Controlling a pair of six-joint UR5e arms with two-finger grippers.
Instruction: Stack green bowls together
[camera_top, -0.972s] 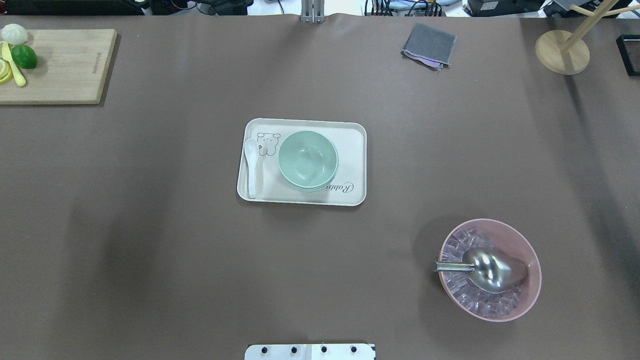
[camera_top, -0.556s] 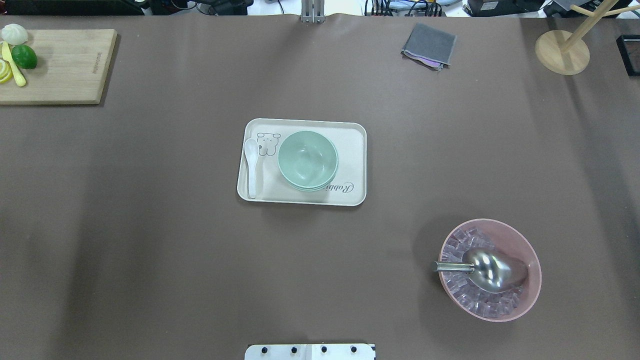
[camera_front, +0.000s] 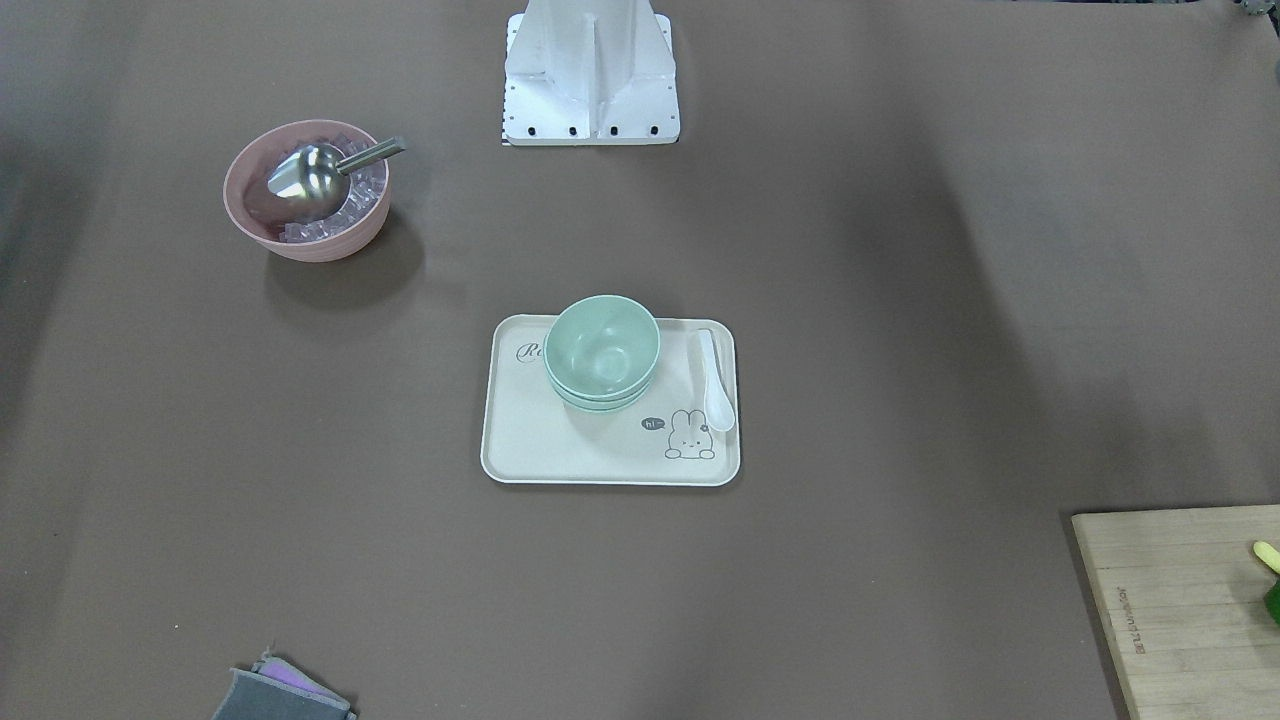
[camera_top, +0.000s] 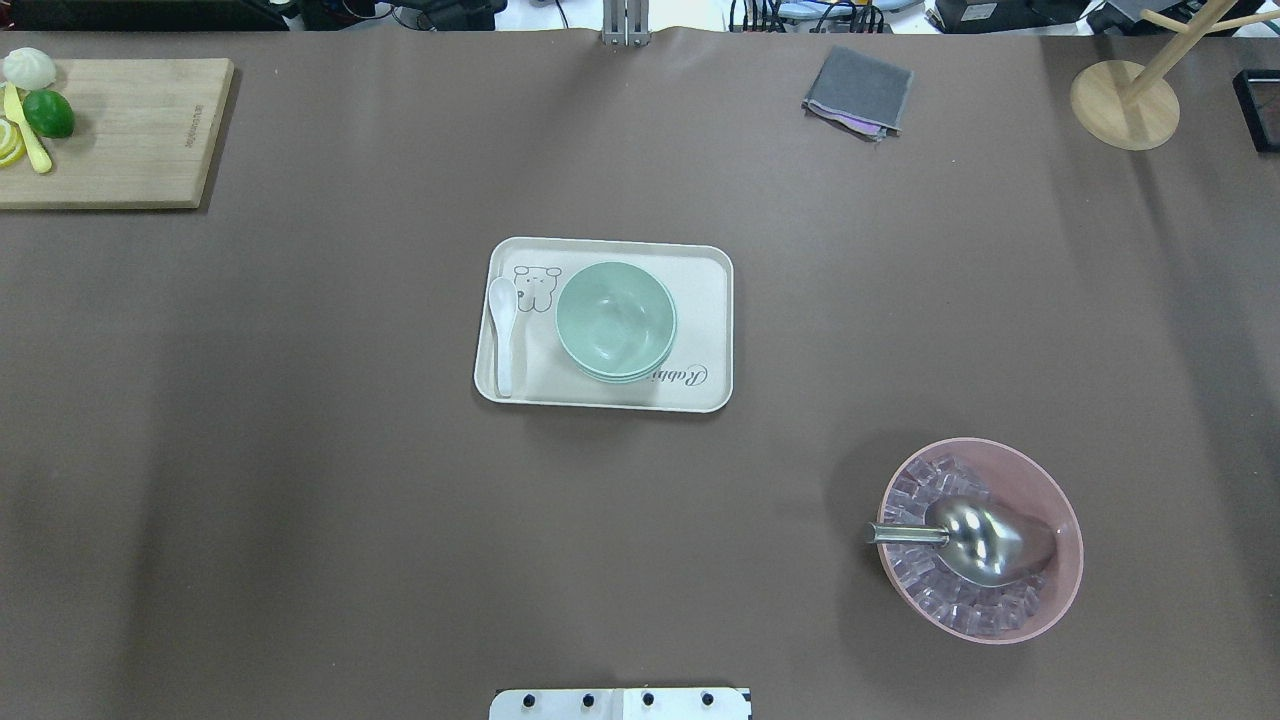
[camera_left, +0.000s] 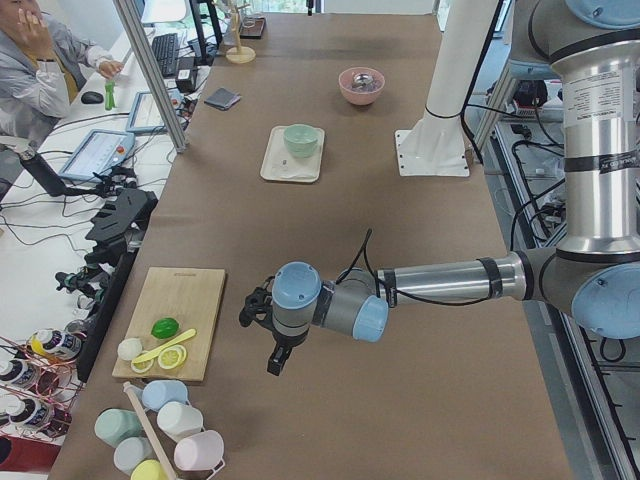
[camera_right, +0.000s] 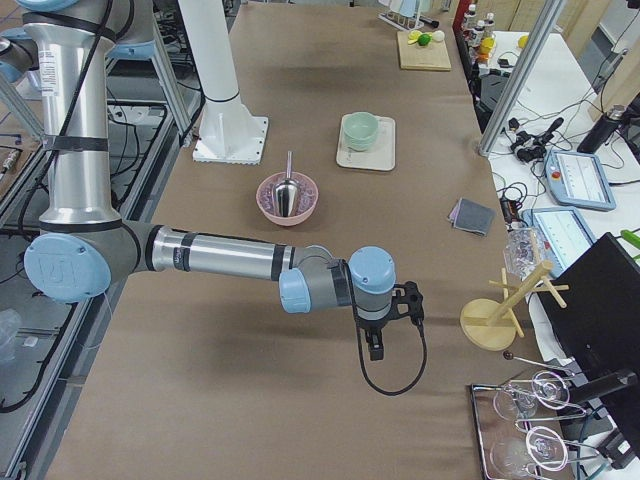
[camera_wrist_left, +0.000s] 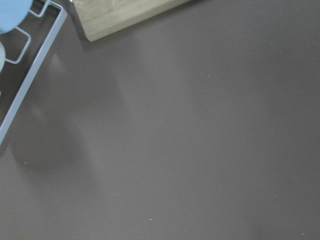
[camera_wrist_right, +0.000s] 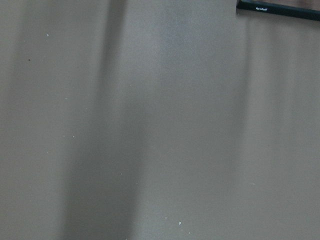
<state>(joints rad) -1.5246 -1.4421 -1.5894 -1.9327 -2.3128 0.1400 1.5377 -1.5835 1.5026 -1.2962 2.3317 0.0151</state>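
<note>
All green bowls (camera_front: 601, 350) in the front-facing view are sitting nested in one upright stack on the tray (camera_front: 560, 455), near the middle of the surface (camera_front: 900, 300). A spoon (camera_front: 716, 385) is lying just beside the stack, along the tray's short edge on the robot's left. Bare surface is stretching out on every side of the tray. A pink bowl (camera_front: 245, 215) holding a scoop (camera_front: 305, 175) is standing well apart, toward the robot's right. A cutting board (camera_front: 1180, 610) is reaching in at one corner.

Overhead view: the stack is showing layered rims. A cloth (camera_top: 858, 90) and a wooden stand (camera_top: 1124, 104) are sitting near the far edge.

Left side view: the left tool (camera_left: 275, 358) is hanging over open surface just beside the cutting board, well apart from the tray. Its opening cannot be told.

Right side view: the right tool (camera_right: 374, 345) is hanging over bare surface near the wooden stand. Whether it is wide or narrow cannot be told either.

Left wrist view: bare surface is filling the frame, with the cutting board's corner and a wire rack (camera_wrist_left: 35, 65) bordering it.

Right wrist view: bare surface is filling the frame.
</note>
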